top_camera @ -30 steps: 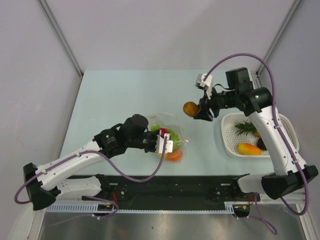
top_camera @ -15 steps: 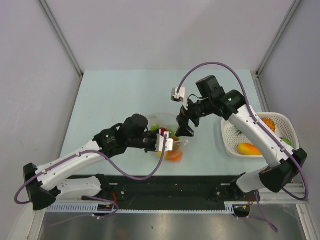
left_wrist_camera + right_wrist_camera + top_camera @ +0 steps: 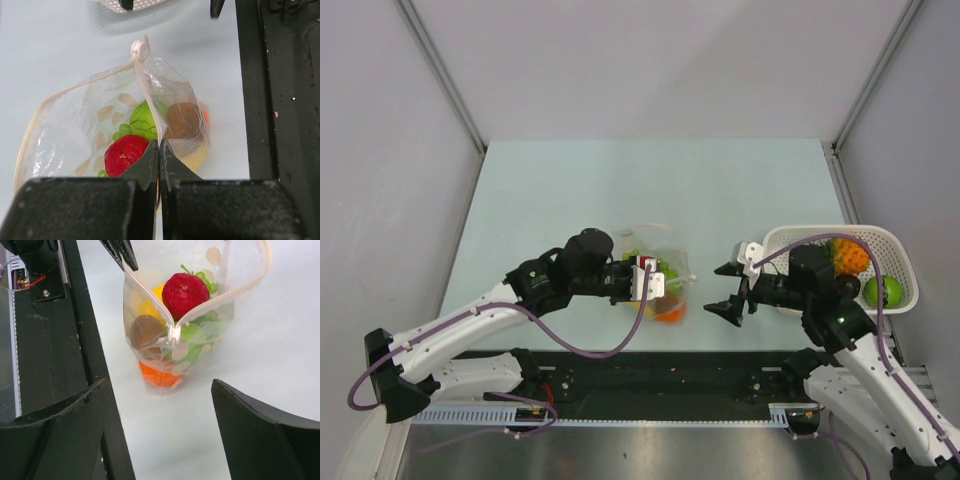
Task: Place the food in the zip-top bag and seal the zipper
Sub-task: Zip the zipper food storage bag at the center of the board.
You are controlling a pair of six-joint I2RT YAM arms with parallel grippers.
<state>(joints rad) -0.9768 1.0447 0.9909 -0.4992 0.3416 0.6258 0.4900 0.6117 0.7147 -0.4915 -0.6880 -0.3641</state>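
The clear zip-top bag (image 3: pixel 660 262) stands open on the table, holding food: a red piece (image 3: pixel 183 292), a brown piece (image 3: pixel 146 331), green grapes (image 3: pixel 196 331) and an orange piece (image 3: pixel 160 376) at the bottom. My left gripper (image 3: pixel 646 280) is shut on the bag's whitish zipper (image 3: pixel 148 97) strip, holding the mouth up; its fingers (image 3: pixel 150 160) pinch the strip beside the red piece (image 3: pixel 124 153). The zipper slider (image 3: pixel 174 333) sits at the bag's right end. My right gripper (image 3: pixel 720 288) hovers just right of the bag, open and empty (image 3: pixel 159 390).
A white slotted basket (image 3: pixel 798 234) stands at the right with an orange ball (image 3: pixel 848 255) and a green fruit (image 3: pixel 880 290) in it. The black base rail (image 3: pixel 650 375) runs along the near table edge, close in front of the bag.
The right gripper carried an orange-brown piece over the bag, opened, then swung down and right, now empty. The left gripper kept its hold on the zipper.
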